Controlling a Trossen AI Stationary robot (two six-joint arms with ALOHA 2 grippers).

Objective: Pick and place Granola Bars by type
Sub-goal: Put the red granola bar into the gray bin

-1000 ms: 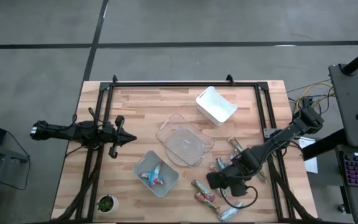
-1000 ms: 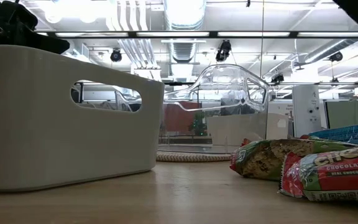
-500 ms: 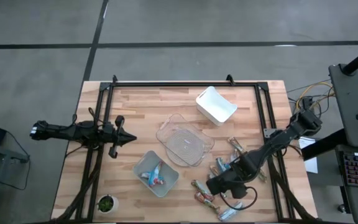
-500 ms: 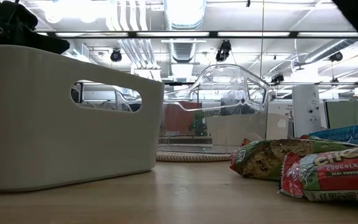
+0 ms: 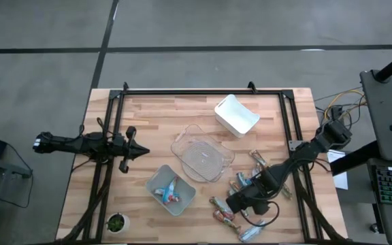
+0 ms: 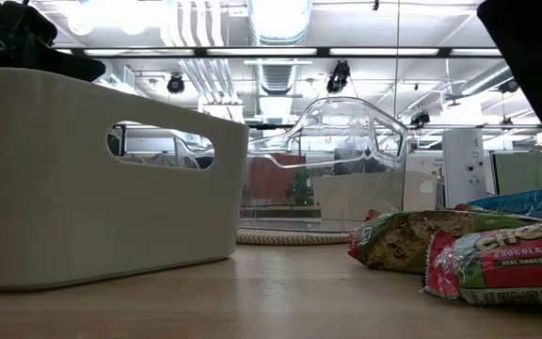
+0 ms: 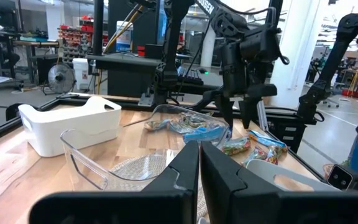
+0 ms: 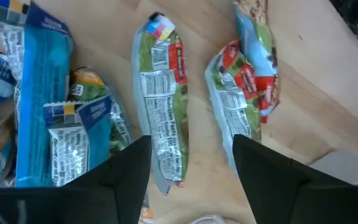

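Observation:
Several granola bars (image 5: 240, 184) lie loose on the wood at the table's near right, in blue, green-and-red and brownish wrappers. My right gripper (image 8: 191, 165) hangs open just above them, pointing steeply down. A green-and-red bar (image 8: 163, 93) lies flat between its fingers, another (image 8: 244, 68) just outside one finger, and a blue bar (image 8: 39, 93) outside the other. The fingers touch none of them. A blue and a red bar (image 5: 171, 190) lie in the grey bin (image 5: 156, 178). My left gripper (image 5: 139, 151) waits shut at the table's left, pointing level.
A clear bin (image 5: 201, 155) sits mid-table with a white bin (image 5: 237, 114) behind it. More bars (image 5: 223, 216) lie toward the near edge. A small green thing (image 5: 116, 222) sits at the near left corner. Black frame rails (image 5: 203, 92) run along the table's sides.
My right gripper has come down toward the loose bars and shifted slightly toward the table's near left; its arm now fills more of the low view's upper right corner. The bars and bins have kept their places.

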